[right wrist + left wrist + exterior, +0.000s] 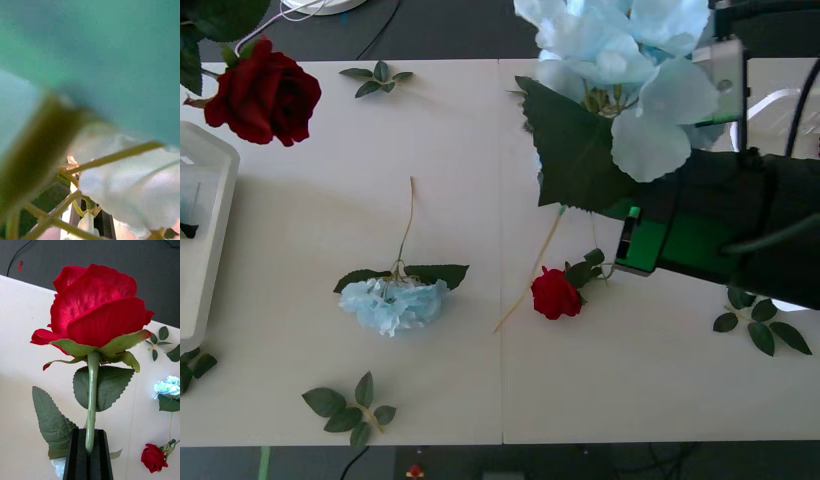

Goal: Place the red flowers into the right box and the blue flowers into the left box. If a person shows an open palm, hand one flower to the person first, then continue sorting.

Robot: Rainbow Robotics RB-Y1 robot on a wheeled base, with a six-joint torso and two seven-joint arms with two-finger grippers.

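Note:
My left gripper (89, 450) is shut on the green stem of a red flower (95, 303) and holds it upright; that rose hangs high at the far left (262, 93). The right gripper (89, 222) is shut on the stem of a blue flower (123, 187), whose big pale head (620, 70) is raised at the far right, in front of my right arm (720, 220). On the table lie another blue flower (393, 303) and another red flower (556, 294). The left box (198, 240) sits at the left edge. The right box is partly hidden behind my right arm.
Loose green leaf sprigs lie at the far middle (377, 78), near the front edge (350, 405), at the front left (190, 365) and at the right (758, 325). A seam runs down the white table's middle (502, 380).

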